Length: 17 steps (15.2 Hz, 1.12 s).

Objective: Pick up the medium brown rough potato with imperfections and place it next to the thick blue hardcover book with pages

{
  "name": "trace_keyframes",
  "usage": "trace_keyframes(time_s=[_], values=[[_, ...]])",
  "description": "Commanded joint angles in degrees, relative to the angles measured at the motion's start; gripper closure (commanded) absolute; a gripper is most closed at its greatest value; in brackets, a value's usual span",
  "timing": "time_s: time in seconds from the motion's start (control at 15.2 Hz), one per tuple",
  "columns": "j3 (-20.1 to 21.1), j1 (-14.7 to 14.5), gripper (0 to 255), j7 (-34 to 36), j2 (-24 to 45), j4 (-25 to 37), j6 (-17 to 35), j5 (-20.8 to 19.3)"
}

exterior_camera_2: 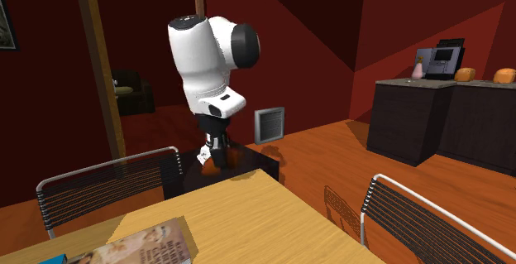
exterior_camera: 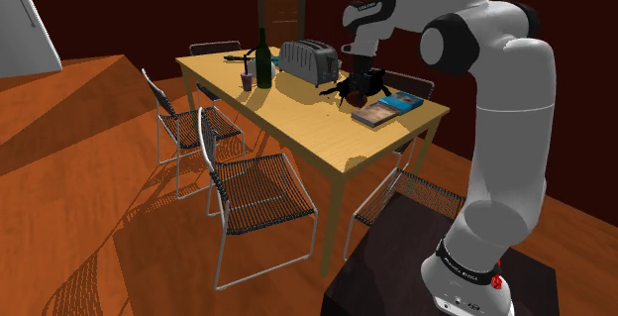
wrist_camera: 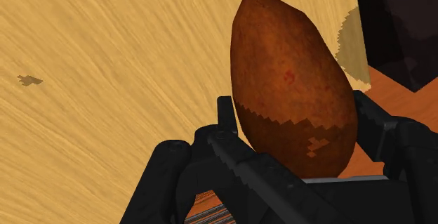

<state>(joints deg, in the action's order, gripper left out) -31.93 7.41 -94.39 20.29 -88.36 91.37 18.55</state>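
Potato (wrist_camera: 295, 82) clamped in gripper (exterior_camera: 359, 86), held above table (exterior_camera: 297, 131), just right of shoulder view's centre. Carry step. Next: across to blue book (exterior_camera: 406, 100) at right, lower alongside, release

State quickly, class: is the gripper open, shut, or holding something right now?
Gripper: shut on the potato, clasped between both fingers.
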Motion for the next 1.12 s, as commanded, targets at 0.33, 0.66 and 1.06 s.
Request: trace_keyframes(time_s=[0.33,0.66,1.06], values=[[-2.3,8.0,255,-8.9,4.8,6.3,-3.6,0.8],[-3.2,14.6,255,-14.8,9.7,13.1,-6.9,1.9],[-3.2,24.5,255,-20.8,17.9,26.0,-12.5,4.2]])
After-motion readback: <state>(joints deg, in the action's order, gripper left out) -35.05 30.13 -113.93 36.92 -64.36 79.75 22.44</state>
